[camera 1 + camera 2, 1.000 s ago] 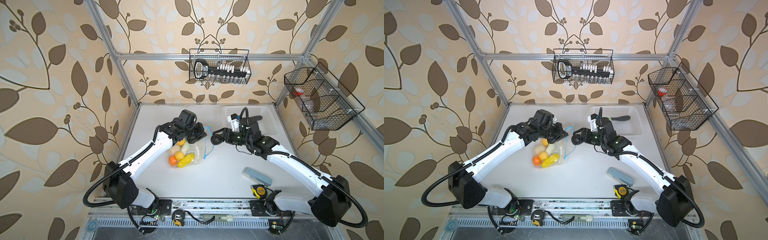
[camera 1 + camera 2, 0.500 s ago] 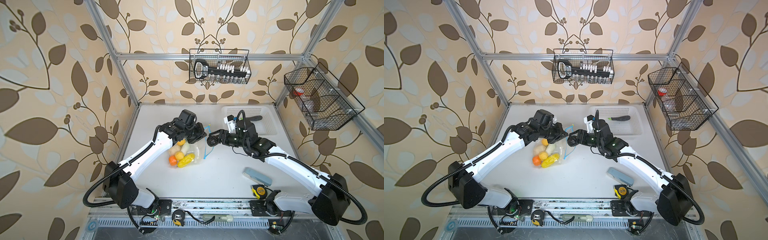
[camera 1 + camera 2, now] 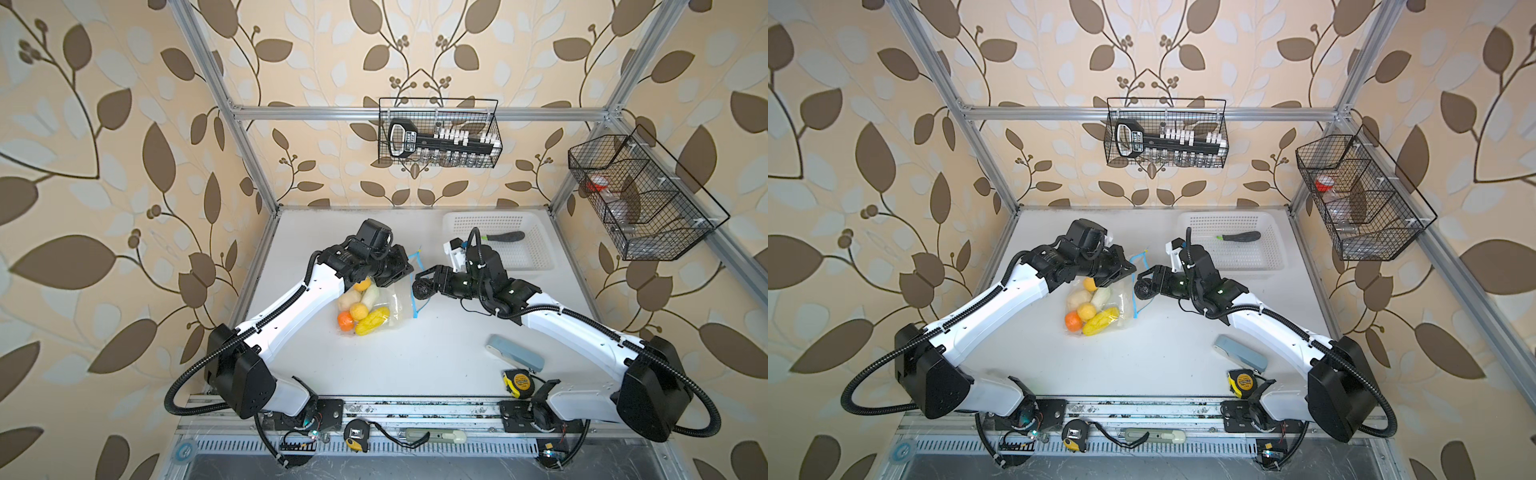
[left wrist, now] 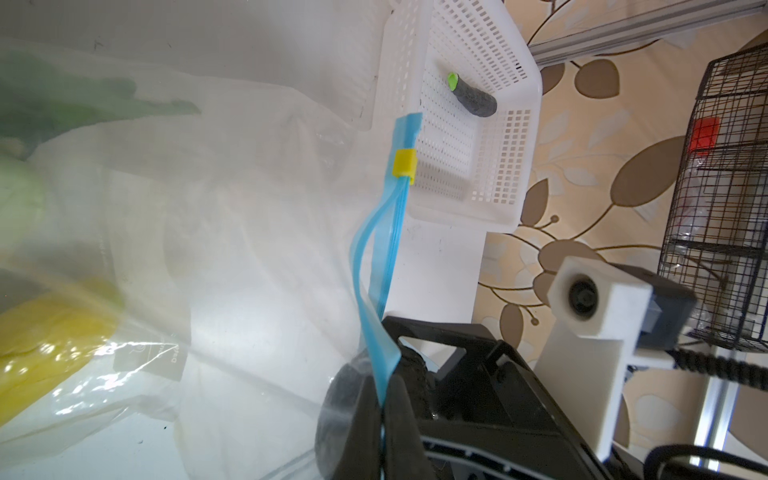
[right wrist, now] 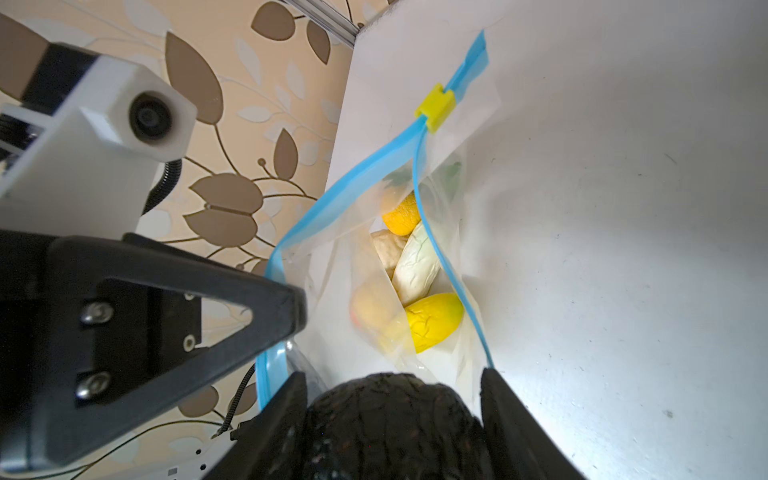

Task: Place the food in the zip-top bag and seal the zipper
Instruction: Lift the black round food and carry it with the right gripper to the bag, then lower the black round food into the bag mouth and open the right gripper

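**Bag mouth held open, dark toy at the opening**

A white tabletop [image 3: 415, 365] sits inside an aluminium frame [image 3: 332, 111], and the walls are papered in beige with brown leaves [image 3: 124, 166]. One black wire basket [image 3: 415, 162] hangs on the back wall and another black wire basket [image 3: 665, 245] hangs on the right wall. A white perforated plastic basket [image 3: 490, 215] stands at the far right of the table. It holds a dark green cucumber-like toy with a light-green end [image 3: 505, 237]. Near the front lie a pale blue-grey oblong case [image 3: 515, 353] and a yellow-and-black tape measure [image 3: 518, 382].

The clear, crinkly zip-top bag [image 3: 397, 301] lies left of centre between the two arms. Orange, yellow, beige and pale green-white toy food [image 3: 359, 316] is inside it. Its light-blue zipper [image 4: 384, 249] is parted below the yellow slider tab [image 4: 404, 167], which sits near one end.

The left gripper [image 4: 381, 399] has its jaws pressed together on one lip of the zipper and holds it up off the table. The right gripper [image 5: 392, 380] has its jaws partly apart, clamped on a dark green, rough-skinned round toy [image 5: 390, 432]. It holds the toy at the bag's open mouth. How far in the toy reaches cannot be told.

The tape measure's round label, the white label on the black tool [image 3: 415, 141] in the back basket and a printed patch on the bag all carry writing. It is too small or blurred to read.
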Robot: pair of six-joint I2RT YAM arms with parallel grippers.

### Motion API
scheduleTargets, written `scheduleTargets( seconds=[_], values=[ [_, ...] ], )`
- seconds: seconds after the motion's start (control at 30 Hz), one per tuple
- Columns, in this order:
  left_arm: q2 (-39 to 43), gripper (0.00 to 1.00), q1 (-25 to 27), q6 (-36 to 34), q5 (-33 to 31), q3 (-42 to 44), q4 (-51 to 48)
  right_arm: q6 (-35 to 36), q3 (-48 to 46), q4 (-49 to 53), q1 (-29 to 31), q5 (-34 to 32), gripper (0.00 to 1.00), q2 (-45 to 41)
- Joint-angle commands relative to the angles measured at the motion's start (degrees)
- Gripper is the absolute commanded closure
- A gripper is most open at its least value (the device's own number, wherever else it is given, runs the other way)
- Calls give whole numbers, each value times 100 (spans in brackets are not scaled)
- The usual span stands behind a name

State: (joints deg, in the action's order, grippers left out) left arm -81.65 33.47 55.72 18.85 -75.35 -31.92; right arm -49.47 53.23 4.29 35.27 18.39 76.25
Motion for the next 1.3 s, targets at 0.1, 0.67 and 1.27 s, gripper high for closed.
scheduleTargets(
  seconds=[0.1,0.67,1.27],
  values=[
    [287,98,71,0,-101,-153,35,174,121,329,46,-337,58,82],
    [295,98,73,101,-5,-19,196,737,632,1056,422,-937,53,321],
    [330,98,78,88,-3,31,247,847,728,1112,520,-918,42,564]
  ],
)
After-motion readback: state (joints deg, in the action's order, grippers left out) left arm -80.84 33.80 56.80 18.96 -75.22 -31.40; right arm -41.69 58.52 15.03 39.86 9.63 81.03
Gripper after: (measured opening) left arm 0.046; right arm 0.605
